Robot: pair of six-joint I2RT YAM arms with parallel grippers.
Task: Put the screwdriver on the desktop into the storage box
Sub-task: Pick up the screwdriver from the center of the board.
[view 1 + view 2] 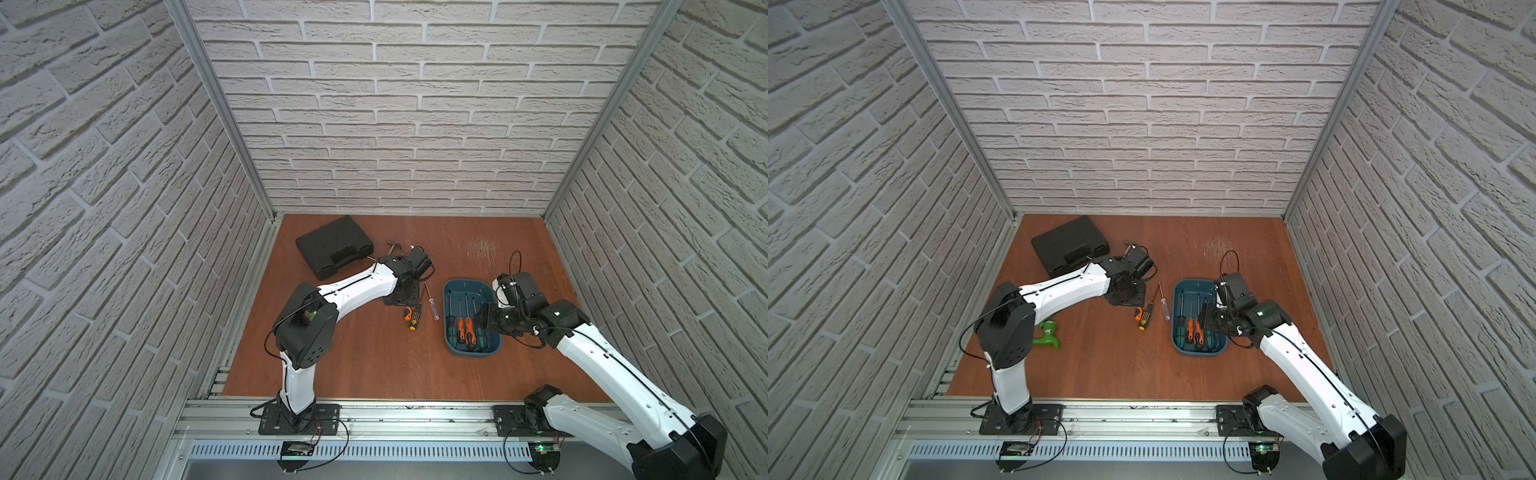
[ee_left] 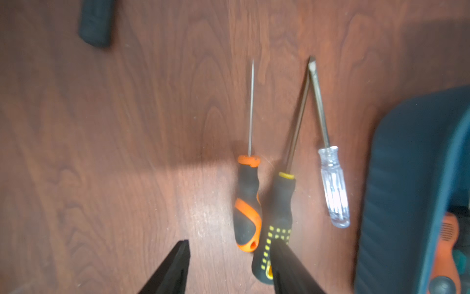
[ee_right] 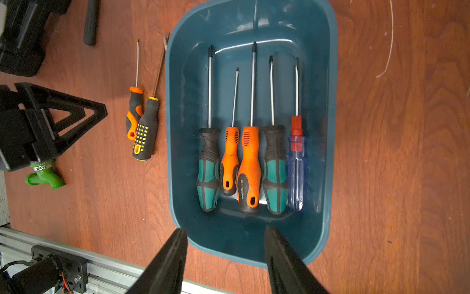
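Surface (image 1: 374, 365) clearing looks well along. The storage box (image 1: 469, 286), toward the right edge and about midway back, already holds a row of five screwdrivers (image 3: 250, 163), and three more lie loose just beside its left wall.

The left pincer (image 2: 230, 244) hangs above that trio with its jaws parted and nothing between them. The right pincer (image 3: 225, 230) hovers over the box's near end, also parted and empty.

I judge the step in hand to be the left arm's reach for another pickup. Nearest its jaws is the black-and-yellow screwdriver (image 2: 277, 216). Its handle touches the orange-and-black screwdriver (image 2: 248, 203), and its shaft meets the clear-handled screwdriver (image 2: 333, 185) near the tips.

The next move calls for closing across one handle without dragging its neighbours, then lifting it over the box's wall (bare floor shows on the side toward the loose ones).

A black tool case (image 1: 334, 247) sits in the far left corner with a hammer (image 1: 392, 245) just beside it. A green tap (image 1: 1048, 332) lies near the left edge. All three are well apart from the route. The likely obstacles are the crowded handles and the right arm over the box.
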